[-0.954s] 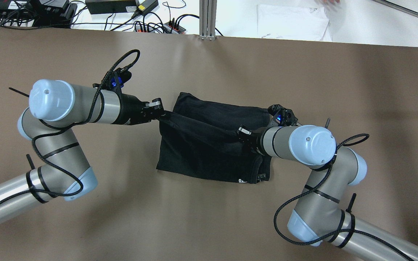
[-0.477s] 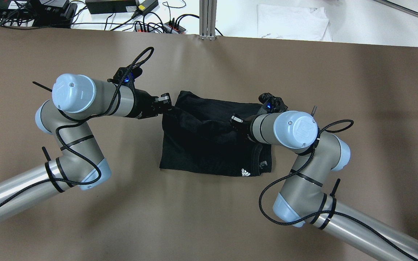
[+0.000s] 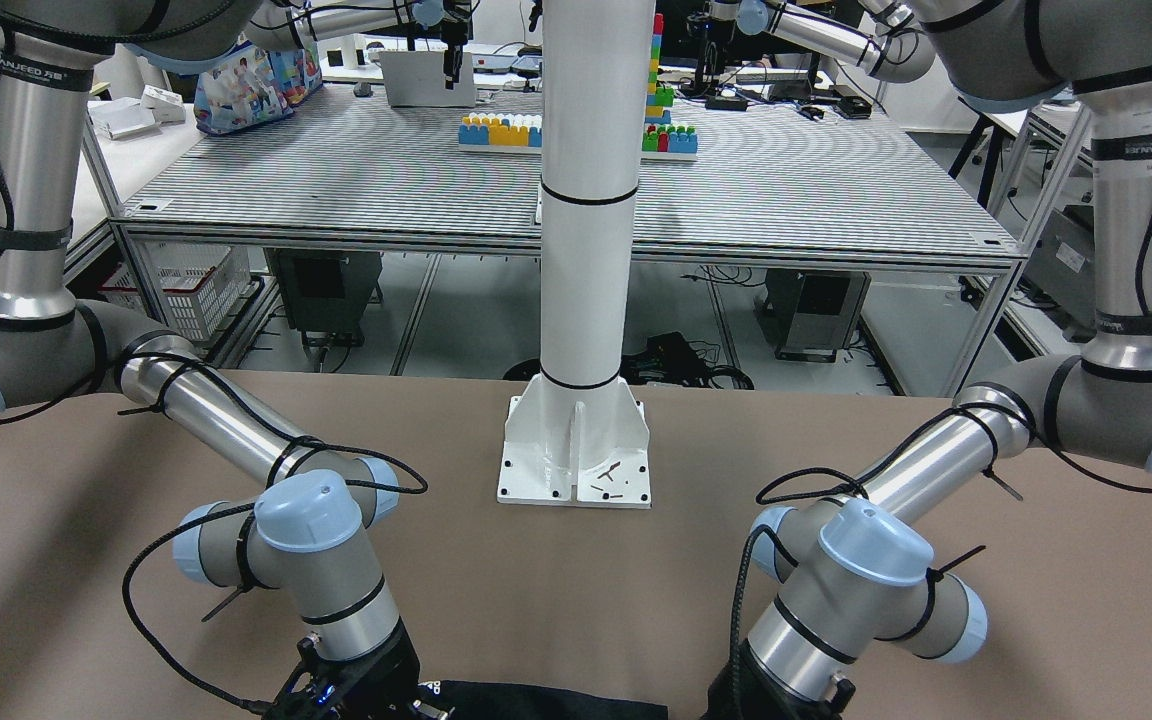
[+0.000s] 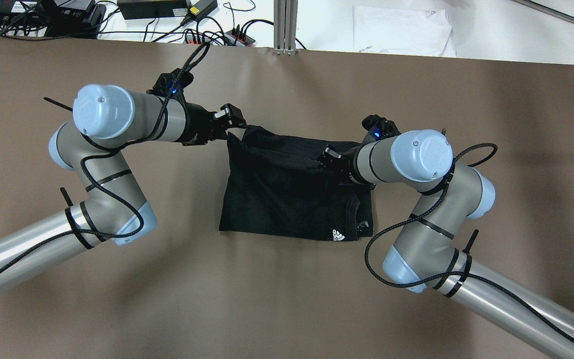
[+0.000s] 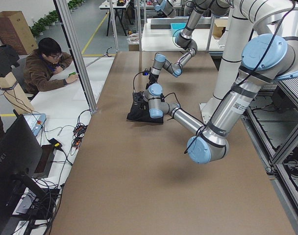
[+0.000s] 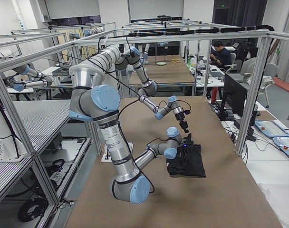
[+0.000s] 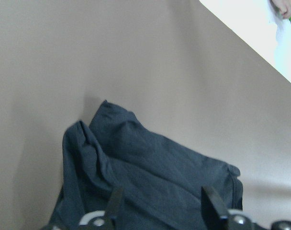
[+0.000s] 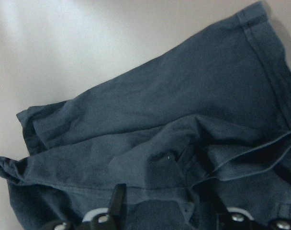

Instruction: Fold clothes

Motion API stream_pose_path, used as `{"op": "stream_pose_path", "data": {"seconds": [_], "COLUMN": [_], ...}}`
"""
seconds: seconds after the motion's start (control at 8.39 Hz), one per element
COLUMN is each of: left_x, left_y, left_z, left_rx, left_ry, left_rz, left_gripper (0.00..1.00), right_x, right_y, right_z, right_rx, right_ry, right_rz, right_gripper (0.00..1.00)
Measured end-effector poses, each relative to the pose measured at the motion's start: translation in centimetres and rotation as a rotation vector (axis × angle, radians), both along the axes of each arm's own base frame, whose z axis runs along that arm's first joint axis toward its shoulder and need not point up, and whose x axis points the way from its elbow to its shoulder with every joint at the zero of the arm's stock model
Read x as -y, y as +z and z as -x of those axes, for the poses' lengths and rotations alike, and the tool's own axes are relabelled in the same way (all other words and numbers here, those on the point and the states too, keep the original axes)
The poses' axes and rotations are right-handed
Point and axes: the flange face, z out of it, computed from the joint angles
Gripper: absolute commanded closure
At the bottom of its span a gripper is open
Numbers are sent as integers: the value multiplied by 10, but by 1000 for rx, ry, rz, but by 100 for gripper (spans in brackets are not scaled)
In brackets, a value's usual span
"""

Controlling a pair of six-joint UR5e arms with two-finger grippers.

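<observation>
Clothes [image 4: 287, 199] lie lengthwise left-right, logo [image 4: 338, 235] at near edge; left jaws and right jaws spread at far edge.

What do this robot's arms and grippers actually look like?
The left arm and right arm are silver-grey tubes with pale-blue rounded joint caps, black bands and looping braided black cables. The left gripper and right gripper are black, with a small blue light behind each.

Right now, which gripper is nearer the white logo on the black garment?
Right. The right gripper is over the garment's far edge at the logo's end; the left gripper sits at the far corner of the opposite end.
</observation>
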Motion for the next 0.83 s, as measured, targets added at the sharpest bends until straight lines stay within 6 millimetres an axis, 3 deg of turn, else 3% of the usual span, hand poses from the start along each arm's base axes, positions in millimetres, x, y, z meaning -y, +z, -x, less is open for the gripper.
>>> {"op": "stream_pose_path", "data": {"seconds": [0.36,0.6,0.83], "left_x": [46,58,62], "left_y": [13,19,23], "left_z": [45,61,69], "left_rx": [38,50,58], "left_ry": [-5,8,14], "left_rz": [19,14,5], "left_gripper": [0,0,0], "right_x": [-8,-16,-25], "right_y": [-16,-33,-64], "right_z": [-9,12,49], "right_rx": [47,10,-98], "right_ry": [-87,-109,-120], "right_rz": [24,47,55], "right_gripper": [6,6,6]}}
